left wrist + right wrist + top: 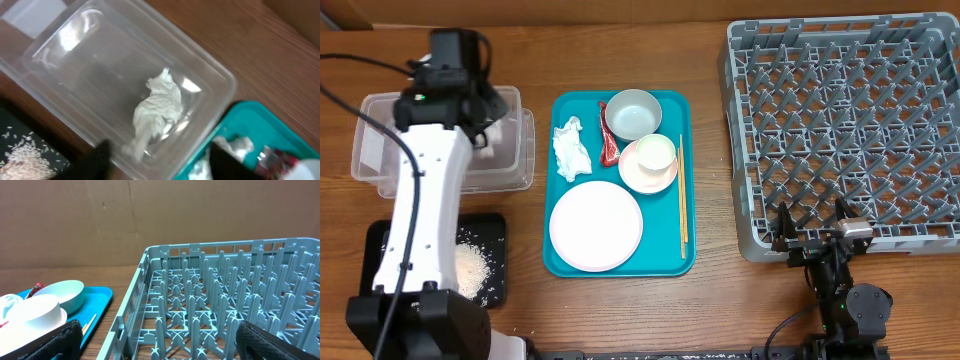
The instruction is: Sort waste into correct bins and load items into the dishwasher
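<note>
Wooden tabletop: left gripper (162, 160) hangs over the clear tub (60, 75), jaws apart and empty, one crumpled tissue (157, 107) lying inside. The second tissue (570, 148) lies rightward on the teal tray (670, 262), long axis front-to-back; the wide-open right gripper (157, 337) is much farther.

Crumpled wht tissue (157, 112) in clr tub (75, 70); jaws apart abv it.

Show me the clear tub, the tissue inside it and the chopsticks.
tub (85, 70), left wrist view, bare part of its floor.
tissue (157, 107), left wrist view, middle of the wad.
chopsticks (682, 200), overhead view, middle of their length.
</note>
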Robot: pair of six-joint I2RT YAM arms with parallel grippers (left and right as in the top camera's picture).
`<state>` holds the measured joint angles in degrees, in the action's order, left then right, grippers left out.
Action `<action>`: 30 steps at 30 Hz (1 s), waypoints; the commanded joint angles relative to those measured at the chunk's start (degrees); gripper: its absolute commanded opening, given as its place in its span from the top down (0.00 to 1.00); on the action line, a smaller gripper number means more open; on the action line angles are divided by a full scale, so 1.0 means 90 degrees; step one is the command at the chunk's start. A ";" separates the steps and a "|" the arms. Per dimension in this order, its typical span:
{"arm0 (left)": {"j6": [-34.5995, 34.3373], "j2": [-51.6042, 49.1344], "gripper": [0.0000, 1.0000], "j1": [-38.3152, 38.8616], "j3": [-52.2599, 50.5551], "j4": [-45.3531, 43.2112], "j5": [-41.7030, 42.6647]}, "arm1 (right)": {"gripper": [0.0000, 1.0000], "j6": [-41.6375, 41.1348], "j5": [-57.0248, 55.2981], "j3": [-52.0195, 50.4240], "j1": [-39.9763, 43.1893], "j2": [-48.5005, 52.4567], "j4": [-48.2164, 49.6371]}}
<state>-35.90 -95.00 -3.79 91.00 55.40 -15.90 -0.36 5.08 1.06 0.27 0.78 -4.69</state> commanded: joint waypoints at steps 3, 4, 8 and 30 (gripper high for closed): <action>0.0090 -0.0294 0.00 -0.0306 0.0000 0.0049 0.0464 | 0.00 0.0019 -0.0039 -0.0068 -0.0041 -0.0068 0.0032; 0.0228 -0.0294 0.01 -0.0304 0.0000 0.0049 0.0726 | 0.00 0.0019 -0.0039 -0.0068 -0.0041 -0.0068 0.0032; 0.1158 -0.0294 0.11 -0.0187 0.0000 0.0029 0.2229 | 0.00 0.0019 -0.0039 -0.0068 -0.0041 -0.0068 0.0032; 0.1098 -0.1834 0.36 0.2127 -0.0005 -0.0034 0.0221 | 0.00 0.0019 -0.0039 -0.0068 -0.0041 -0.0068 0.0032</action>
<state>-24.18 -107.74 14.98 91.00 55.70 -7.92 -0.36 5.08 1.06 0.27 0.78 -4.69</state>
